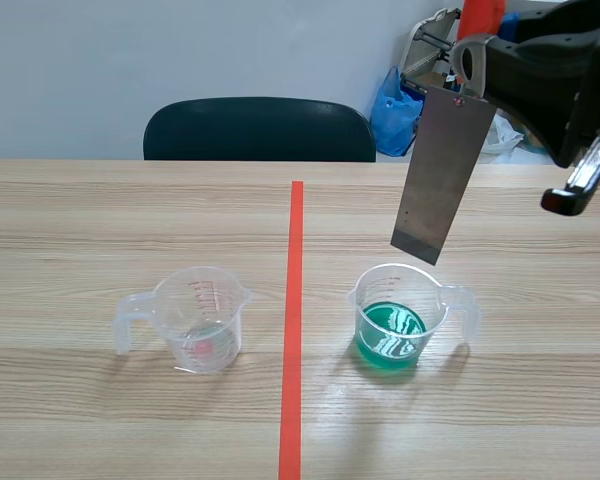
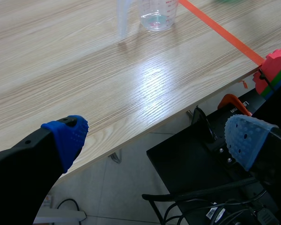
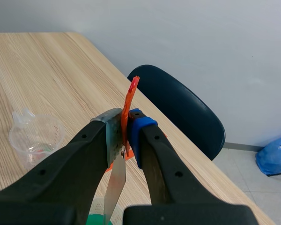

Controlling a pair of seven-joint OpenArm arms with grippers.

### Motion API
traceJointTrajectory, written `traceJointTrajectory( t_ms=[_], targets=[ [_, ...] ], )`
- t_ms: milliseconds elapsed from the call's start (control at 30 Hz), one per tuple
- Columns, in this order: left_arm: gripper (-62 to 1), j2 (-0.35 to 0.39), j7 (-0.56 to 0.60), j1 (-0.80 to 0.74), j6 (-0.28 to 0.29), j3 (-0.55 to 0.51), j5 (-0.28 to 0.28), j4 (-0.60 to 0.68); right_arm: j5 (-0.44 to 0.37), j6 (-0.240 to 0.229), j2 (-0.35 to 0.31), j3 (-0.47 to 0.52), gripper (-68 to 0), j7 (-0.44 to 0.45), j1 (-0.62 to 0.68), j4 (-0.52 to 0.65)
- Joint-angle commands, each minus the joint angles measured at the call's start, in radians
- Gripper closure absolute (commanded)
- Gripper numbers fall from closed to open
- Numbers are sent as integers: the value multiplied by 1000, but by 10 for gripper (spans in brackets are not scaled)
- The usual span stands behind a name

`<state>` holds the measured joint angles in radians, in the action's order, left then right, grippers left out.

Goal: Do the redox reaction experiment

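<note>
Since the metal strip (image 1: pixel 443 175) hangs from the right pincer (image 1: pixel 462 88), its red-orange holder pinched between the two pads, I judge it thin, stiff and light. The faces look smooth, so probably slippery. A flat pinch across the holder at the top end looks like the right hold: it leaves the long lower part free to go into liquid. The edges look sharp-ish, and I'd avoid gripping edge-on, where it could twist.

Look: dull grey, long rectangle, small hole near the top end, no bend visible. It hangs slightly tilted, lower end toward the robot's left.

Where: in the air over the green cup (image 1: pixel 432 300), on the right side of the tape line (image 1: pixel 295 300). The lower edge sits just above the rim as far as I can tell and is not in the liquid. That cup is clear plastic with a handle, holds a shallow layer of green liquid, and stands upright on the surface (image 1: pixel 100 220).

The clear cup (image 1: pixel 200 320) stands left of the line, well apart, with only a trace of liquid in the bottom.

Left pincer (image 2: pixel 154 136): spread wide, holding nothing, hanging off the near edge of the surface, clear cup far ahead of it.

Judgement: the dip is not yet done.
</note>
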<state>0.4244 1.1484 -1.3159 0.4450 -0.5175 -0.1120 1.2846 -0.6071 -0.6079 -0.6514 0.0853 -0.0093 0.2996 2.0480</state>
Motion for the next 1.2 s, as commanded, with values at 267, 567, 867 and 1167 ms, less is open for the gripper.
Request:
traceJointTrajectory(
  t_ms=[267,567,867,1167],
  targets=[
    [-290,78,10,46,-4,1,49,9,-10,4,-7,5,-6,15,-11,7],
    [-25,292,-162,400,136,88,134,9,-10,4,-7,5,-6,15,-11,7],
    [-25,436,-471,888,231,479,361,10,-6,4,-8,5,-6,15,-11,7],
    [-25,381,-702,1336,220,897,426,7,-6,4,-8,5,-6,15,-11,7]
  ],
)
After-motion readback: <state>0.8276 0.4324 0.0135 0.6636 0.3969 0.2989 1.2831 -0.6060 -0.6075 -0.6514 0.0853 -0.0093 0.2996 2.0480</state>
